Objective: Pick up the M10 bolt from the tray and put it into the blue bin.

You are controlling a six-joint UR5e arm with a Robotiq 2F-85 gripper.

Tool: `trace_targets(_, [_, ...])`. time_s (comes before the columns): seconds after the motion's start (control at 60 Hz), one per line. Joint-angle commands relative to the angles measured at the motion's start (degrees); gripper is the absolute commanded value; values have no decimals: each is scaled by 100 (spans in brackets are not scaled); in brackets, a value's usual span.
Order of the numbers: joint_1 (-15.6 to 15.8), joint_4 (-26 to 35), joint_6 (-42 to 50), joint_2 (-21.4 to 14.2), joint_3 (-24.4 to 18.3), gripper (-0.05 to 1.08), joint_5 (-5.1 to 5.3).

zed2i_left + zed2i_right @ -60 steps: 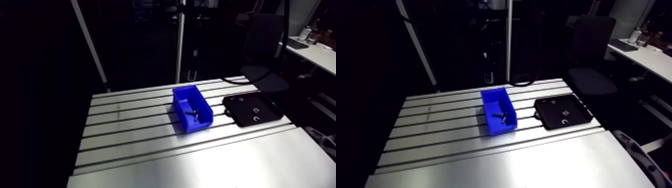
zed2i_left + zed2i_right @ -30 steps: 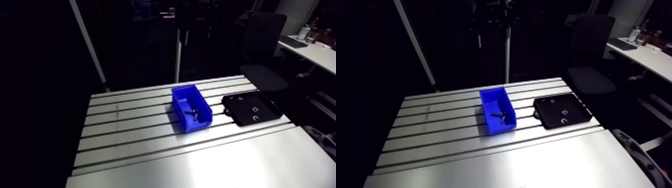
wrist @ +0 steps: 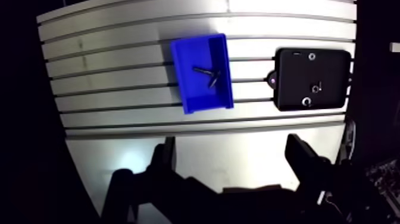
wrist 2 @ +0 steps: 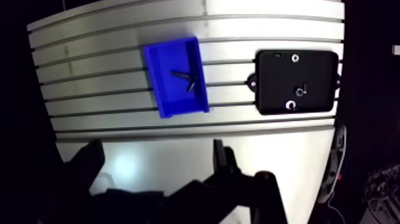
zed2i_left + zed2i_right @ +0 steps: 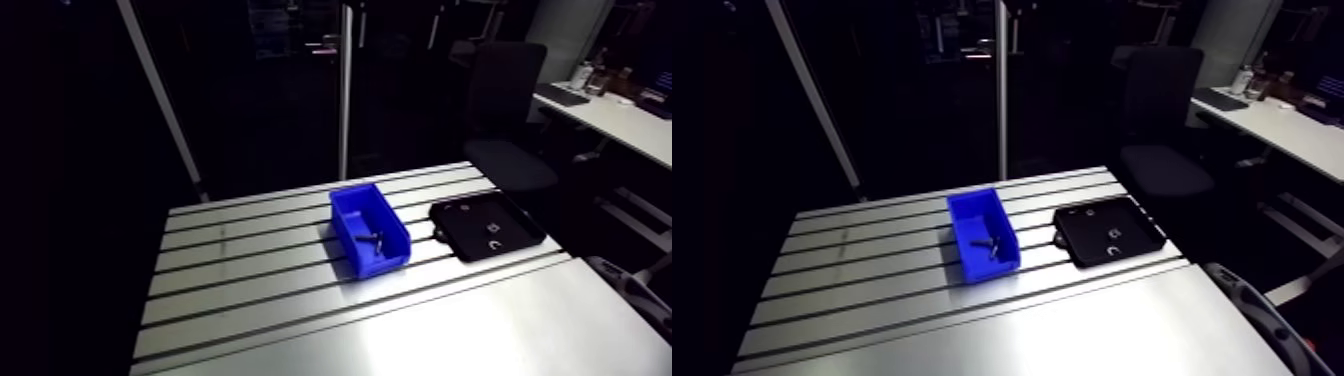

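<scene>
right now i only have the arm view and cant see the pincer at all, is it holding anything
observer: No. In the wrist view the pincer is open, with nothing between its fingers.
operator: ok is it over the bin
observer: No. It hangs well above the table. The bin and the tray both lie ahead of it, neither between its fingers.
</scene>
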Motion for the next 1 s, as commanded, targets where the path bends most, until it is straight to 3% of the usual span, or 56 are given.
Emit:
trace_targets(0.017, [-2,75,61,-289,52,0,-30])
trace_targets(0.2, [-10,112,33,-529,100,0,-50])
trace_targets(1.0, [-10,40,42,-727,456,0,-87])
